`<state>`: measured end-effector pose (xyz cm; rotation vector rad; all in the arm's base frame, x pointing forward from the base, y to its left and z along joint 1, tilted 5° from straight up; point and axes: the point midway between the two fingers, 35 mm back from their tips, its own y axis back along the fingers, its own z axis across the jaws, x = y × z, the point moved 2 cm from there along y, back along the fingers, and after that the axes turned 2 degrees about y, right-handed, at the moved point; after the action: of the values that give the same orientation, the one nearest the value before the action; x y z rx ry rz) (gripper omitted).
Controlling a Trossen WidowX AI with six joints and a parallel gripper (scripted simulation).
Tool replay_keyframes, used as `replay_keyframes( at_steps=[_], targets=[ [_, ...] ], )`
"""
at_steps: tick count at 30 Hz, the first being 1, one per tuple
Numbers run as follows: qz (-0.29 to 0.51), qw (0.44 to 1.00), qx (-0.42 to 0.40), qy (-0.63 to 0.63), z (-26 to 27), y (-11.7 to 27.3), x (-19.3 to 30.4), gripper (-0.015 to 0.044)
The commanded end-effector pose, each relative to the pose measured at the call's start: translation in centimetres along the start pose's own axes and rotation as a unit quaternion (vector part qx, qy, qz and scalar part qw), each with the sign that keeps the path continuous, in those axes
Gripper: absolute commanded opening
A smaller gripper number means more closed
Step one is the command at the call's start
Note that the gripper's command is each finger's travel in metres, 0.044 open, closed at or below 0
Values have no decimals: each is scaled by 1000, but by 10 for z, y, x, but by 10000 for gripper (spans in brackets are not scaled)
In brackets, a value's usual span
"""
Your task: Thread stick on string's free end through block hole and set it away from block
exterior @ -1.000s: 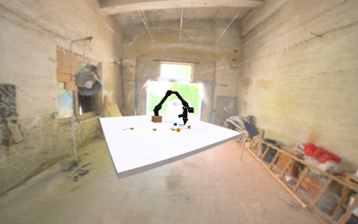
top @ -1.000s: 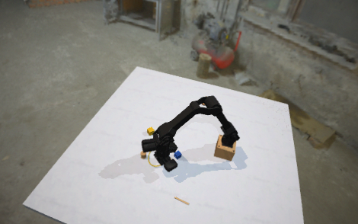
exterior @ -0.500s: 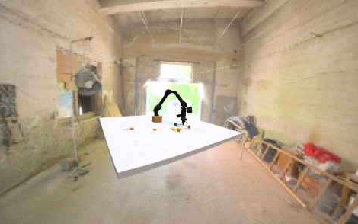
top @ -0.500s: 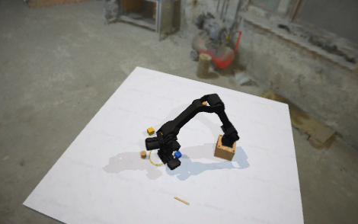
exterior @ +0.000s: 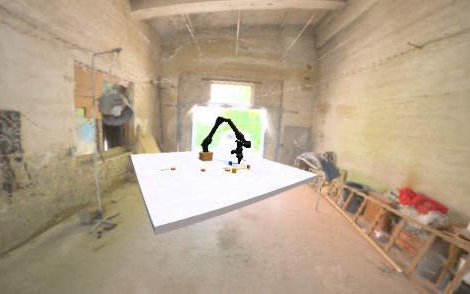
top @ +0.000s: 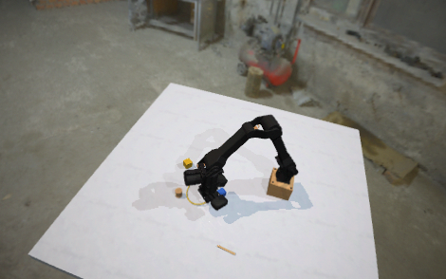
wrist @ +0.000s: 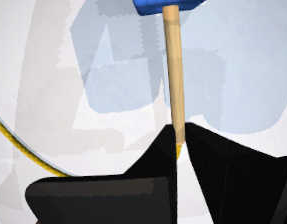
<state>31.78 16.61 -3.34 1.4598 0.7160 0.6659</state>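
Observation:
My gripper [wrist: 178, 129] [exterior: 239, 162] is shut on the wooden stick [wrist: 174, 65] near its string end. The stick points away from the fingers, and its far tip overlaps the edge of the blue object [wrist: 168, 3] in the wrist view; touching or not, I cannot tell. The yellow string [wrist: 24, 154] [top: 189, 195] starts at the fingers and curves over the table. Its button is not clearly seen. A small wooden cylinder [top: 178, 192] [exterior: 248, 167] stands outside the string's curve. I cannot tell which piece is the block with the hole.
A yellow cube [top: 187, 163] [exterior: 234, 171] lies beyond the gripper. A loose stick [top: 226, 250] lies toward the front. The arm's base stands at a large wooden box [top: 280, 190] [exterior: 205, 156]. Small wooden pieces [exterior: 203, 170] [exterior: 173, 168] are mostly visible in the top view.

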Motion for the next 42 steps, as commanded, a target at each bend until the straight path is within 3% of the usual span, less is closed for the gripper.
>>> replay_keyframes(
  at_steps=[1,40,42],
  targets=[
    [0,1000,1,2,-1,1,-6,0],
    [-1,1000,1,2,-2,1,-55,0],
    [-2,1000,2,0,-2,1,-53,53]
  ],
)
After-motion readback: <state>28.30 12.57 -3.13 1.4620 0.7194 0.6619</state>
